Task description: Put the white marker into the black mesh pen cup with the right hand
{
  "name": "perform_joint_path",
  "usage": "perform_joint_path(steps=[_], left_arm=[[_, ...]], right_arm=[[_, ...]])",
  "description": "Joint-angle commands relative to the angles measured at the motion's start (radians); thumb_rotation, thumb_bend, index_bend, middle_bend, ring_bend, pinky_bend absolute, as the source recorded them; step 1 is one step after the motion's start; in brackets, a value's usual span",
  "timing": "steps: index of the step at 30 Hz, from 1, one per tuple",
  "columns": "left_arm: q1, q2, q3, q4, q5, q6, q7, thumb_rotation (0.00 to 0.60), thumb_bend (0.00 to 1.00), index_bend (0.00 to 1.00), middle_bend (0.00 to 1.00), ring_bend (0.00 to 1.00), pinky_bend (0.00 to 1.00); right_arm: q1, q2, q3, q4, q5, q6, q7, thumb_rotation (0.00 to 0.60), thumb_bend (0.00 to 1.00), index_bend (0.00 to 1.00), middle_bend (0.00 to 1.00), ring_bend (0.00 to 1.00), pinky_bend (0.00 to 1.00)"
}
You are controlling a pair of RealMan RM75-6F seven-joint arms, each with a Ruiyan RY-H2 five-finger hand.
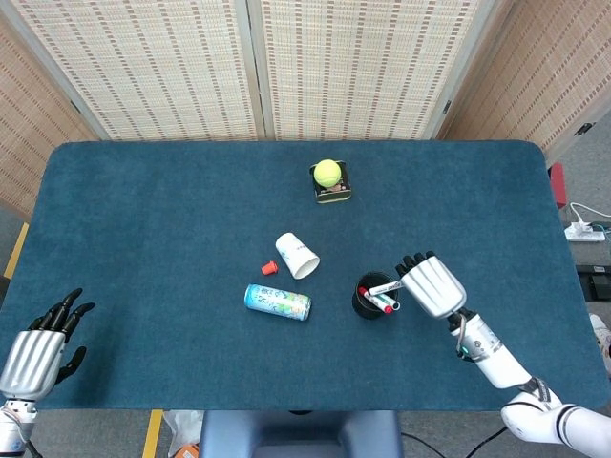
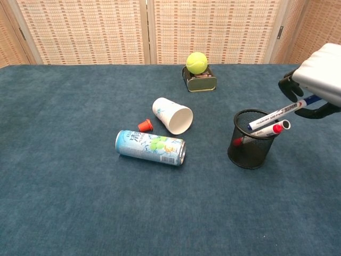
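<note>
My right hand [image 1: 431,284] [image 2: 314,85] holds the white marker [image 2: 277,113] [image 1: 385,287] by its rear end, just right of the black mesh pen cup [image 2: 250,138] [image 1: 370,297]. The marker slopes down to the left, and its blue tip hangs over the cup's rim, above the opening. A red-capped marker [image 2: 270,129] leans inside the cup. My left hand [image 1: 38,345] rests open at the table's near left corner, seen only in the head view.
A fallen drink can [image 2: 150,148], a tipped white paper cup [image 2: 172,115] and a small orange cap [image 2: 144,125] lie left of the pen cup. A tennis ball [image 2: 196,62] sits on a tin [image 2: 200,81] farther back.
</note>
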Motion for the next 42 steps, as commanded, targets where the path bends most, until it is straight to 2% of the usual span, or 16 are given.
perform_joint_path(steps=[1, 14, 29, 42], left_arm=[[0.000, 0.001, 0.000, 0.000, -0.001, -0.001, -0.001, 0.600, 0.30, 0.20, 0.04, 0.16, 0.37], [-0.001, 0.002, -0.001, 0.002, -0.003, -0.005, -0.007, 0.600, 0.30, 0.20, 0.04, 0.16, 0.37], [0.002, -0.001, -0.008, 0.004, -0.011, 0.005, -0.008, 0.600, 0.30, 0.20, 0.04, 0.16, 0.37], [0.003, -0.005, -0.011, 0.005, -0.013, 0.010, -0.004, 0.600, 0.30, 0.20, 0.04, 0.16, 0.37]], right_arm=[[0.013, -0.012, 0.003, 0.003, 0.001, -0.014, -0.016, 0.600, 0.20, 0.74, 0.57, 0.65, 0.81], [0.081, -0.041, 0.020, 0.010, -0.054, -0.028, -0.093, 0.600, 0.20, 0.74, 0.57, 0.65, 0.81], [0.078, 0.010, 0.003, -0.055, -0.056, -0.043, -0.137, 0.600, 0.20, 0.74, 0.57, 0.65, 0.81], [0.080, 0.073, -0.006, -0.119, -0.037, -0.099, -0.215, 0.600, 0.20, 0.74, 0.57, 0.65, 0.81]])
